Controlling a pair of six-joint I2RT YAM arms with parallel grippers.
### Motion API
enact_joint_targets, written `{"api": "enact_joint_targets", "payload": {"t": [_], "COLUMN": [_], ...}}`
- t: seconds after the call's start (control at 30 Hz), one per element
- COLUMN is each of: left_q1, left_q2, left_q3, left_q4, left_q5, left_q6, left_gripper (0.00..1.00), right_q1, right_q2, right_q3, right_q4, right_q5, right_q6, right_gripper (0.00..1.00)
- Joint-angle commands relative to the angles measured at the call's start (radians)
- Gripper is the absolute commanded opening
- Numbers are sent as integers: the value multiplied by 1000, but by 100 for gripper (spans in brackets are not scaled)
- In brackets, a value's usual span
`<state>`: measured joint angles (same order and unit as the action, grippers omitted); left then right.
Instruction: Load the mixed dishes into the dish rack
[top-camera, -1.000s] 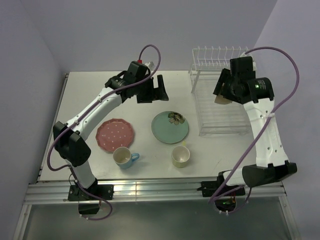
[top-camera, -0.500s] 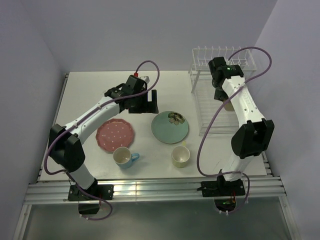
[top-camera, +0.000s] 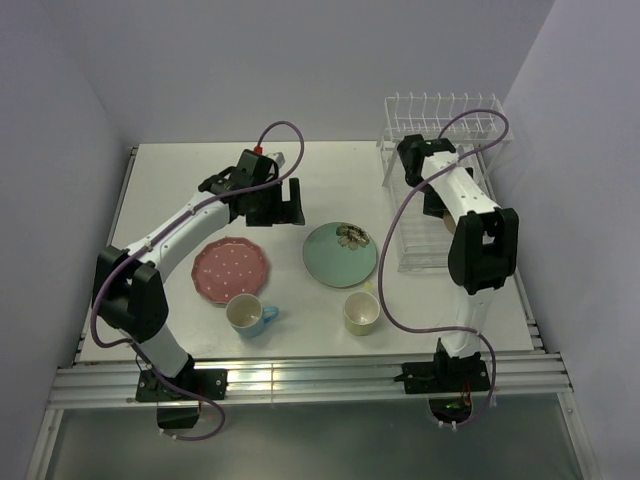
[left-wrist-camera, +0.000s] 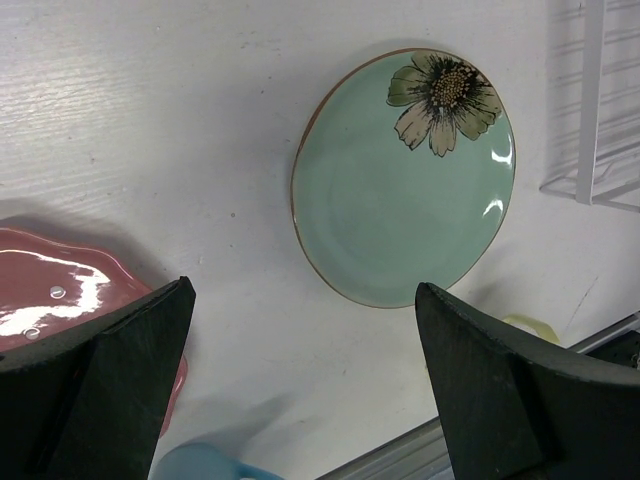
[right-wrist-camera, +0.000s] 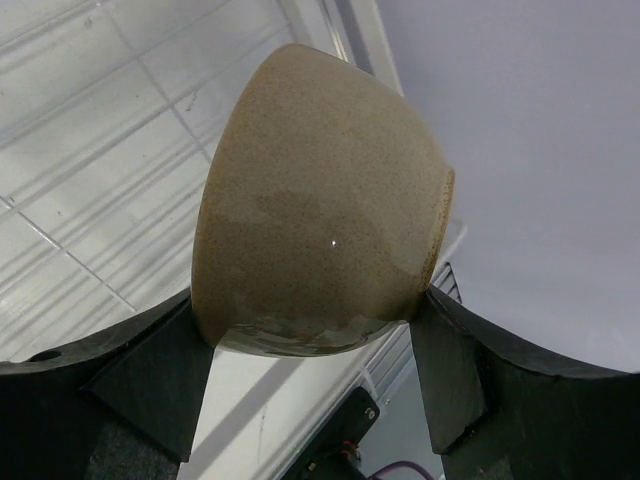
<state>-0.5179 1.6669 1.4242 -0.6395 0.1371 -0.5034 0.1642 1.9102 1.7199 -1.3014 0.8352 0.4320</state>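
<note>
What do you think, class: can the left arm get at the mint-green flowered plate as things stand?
Probably yes. The left gripper hangs open close to the mint-green plate, which lies flat with nothing on it and nothing standing between them.

Bright, even light falls from above. In the top view the white surface (top-camera: 330, 165) is nearly washed out, and the shadows beneath the arms are faint and soft. The front rail (top-camera: 300, 377) carries a hot strip of glare. In the left wrist view, white glints sit on the pink plate (left-wrist-camera: 60, 295) and the mint-green plate (left-wrist-camera: 400, 190), whose rim is hugged by a soft shadow. The dark jaws look slightly blurred. The cream bowl (right-wrist-camera: 320, 200) is sharp, with one pinpoint glint.
</note>
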Motion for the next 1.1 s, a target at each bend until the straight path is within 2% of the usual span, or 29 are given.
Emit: {"api": "enact_joint_targets", "payload": {"t": [0.0, 0.4, 0.43, 0.5, 0.57, 0.63, 0.67, 0.73, 0.77, 0.93, 0.97, 1.07], "left_q1": [12, 18, 16, 16, 16, 16, 16, 16, 16, 18, 18, 16], "left_q2": [-36, -73, -70, -75, -82, -76, -73, -64, -64, -53, -53, -45], "left_q3": [-16, -48, -47, -48, -56, -56, -53, -51, -53, -42, -42, -39], "left_q4": [27, -15, -22, -25, -20, -25, -29, -38, -37, -48, -49, -58], "left_q5": [32, 4, 2, -1, -1, 9, 9, 6, 4, -5, -7, -16], "left_q6": [37, 43, 43, 40, 36, 29, 26, 23, 17, -1, -6, -9], "left_gripper": [99, 99, 99, 99, 99, 99, 99, 99, 99, 99, 99, 99], "right_q1": [14, 14, 14, 15, 18, 27, 31, 43, 49, 75, 89, 118], "right_q2": [27, 131, 135, 138, 133, 122, 116, 107, 105, 78, 72, 58], "right_q3": [-6, -59, -65, -85, -98, -117, -128, -129, -132, -140, -144, -149], "right_q4": [39, 119, 120, 132, 143, 155, 166, 172, 175, 205, 214, 229], "right_q5": [107, 116, 116, 107, 101, 93, 87, 73, 65, 7, 1, -19], "right_q6": [24, 2, 2, -1, -4, -7, -16, -19, -24, -45, -48, -59], "right_gripper": [0, 0, 2, 13, 28, 45, 59, 74, 79, 88, 96, 100]}}
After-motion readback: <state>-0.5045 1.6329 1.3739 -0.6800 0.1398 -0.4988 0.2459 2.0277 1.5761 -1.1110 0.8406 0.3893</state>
